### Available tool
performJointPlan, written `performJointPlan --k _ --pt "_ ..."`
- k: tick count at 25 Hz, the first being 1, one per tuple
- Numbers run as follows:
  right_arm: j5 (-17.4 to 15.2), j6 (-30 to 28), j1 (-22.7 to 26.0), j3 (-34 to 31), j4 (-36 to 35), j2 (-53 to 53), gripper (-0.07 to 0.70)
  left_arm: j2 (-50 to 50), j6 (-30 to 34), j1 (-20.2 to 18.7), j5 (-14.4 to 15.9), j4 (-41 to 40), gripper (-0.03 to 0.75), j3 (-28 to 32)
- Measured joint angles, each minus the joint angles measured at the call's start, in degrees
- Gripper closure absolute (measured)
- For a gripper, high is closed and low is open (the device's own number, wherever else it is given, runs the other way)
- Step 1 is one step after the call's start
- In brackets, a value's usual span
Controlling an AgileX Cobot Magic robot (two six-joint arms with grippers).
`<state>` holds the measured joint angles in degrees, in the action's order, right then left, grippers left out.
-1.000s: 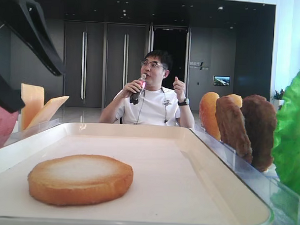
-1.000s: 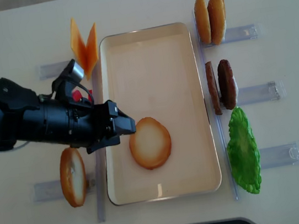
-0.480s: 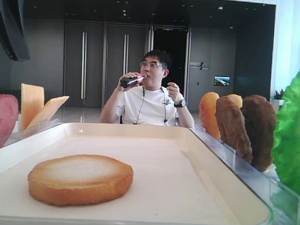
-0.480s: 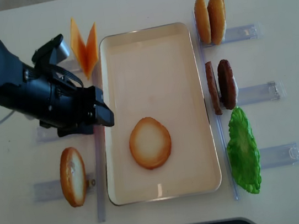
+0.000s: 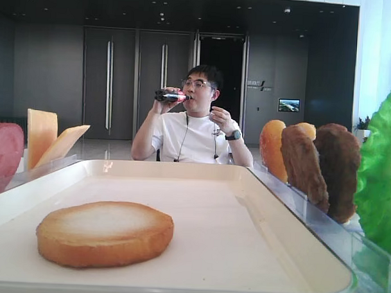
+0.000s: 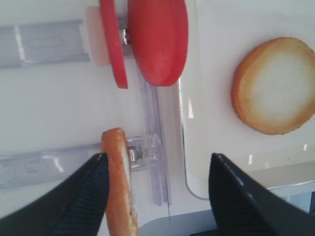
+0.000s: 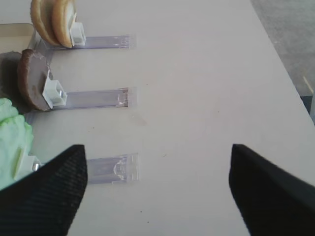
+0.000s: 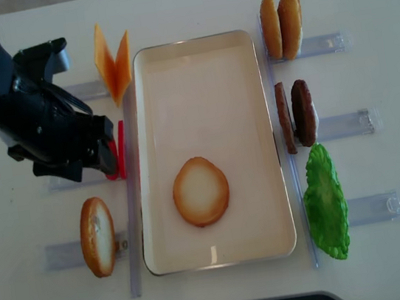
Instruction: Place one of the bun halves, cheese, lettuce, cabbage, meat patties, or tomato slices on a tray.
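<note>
Behind your white table (image 8: 187, 2) you have a dark grey wall with tall double doors (image 5: 136, 86) and an open doorway (image 5: 221, 89). A man in a white T-shirt (image 5: 195, 130) sits there drinking from a bottle (image 5: 169, 95). Daylight enters at right.
</note>
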<state>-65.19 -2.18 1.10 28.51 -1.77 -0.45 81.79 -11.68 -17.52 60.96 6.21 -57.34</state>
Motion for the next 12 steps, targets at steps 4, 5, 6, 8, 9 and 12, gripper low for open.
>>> performJointPlan --k 4,5,6,8,9,12 --pt "0.0 0.0 0.0 0.0 0.0 0.0 0.043 0.0 -0.9 0.0 0.2 -1.0 0.231 -0.4" --pt "0.0 0.0 0.0 0.0 0.0 0.0 0.043 0.0 -1.1 0.0 0.2 -1.0 0.231 -0.4" --pt "0.0 0.0 0.0 0.0 0.0 0.0 0.043 0.0 -1.1 0.0 0.3 -1.1 0.231 -0.4" --pt "0.0 0.0 0.0 0.0 0.0 0.0 0.043 0.0 -1.2 0.3 0.5 -1.3 0.231 -0.4" --pt "0.0 0.0 0.0 0.0 0.0 0.0 0.043 0.0 -1.2 0.6 0.8 -1.5 0.231 -0.4" --pt "0.0 0.0 0.0 0.0 0.0 0.0 0.043 0.0 -1.2 3.9 2.6 -1.9 0.231 -0.4"
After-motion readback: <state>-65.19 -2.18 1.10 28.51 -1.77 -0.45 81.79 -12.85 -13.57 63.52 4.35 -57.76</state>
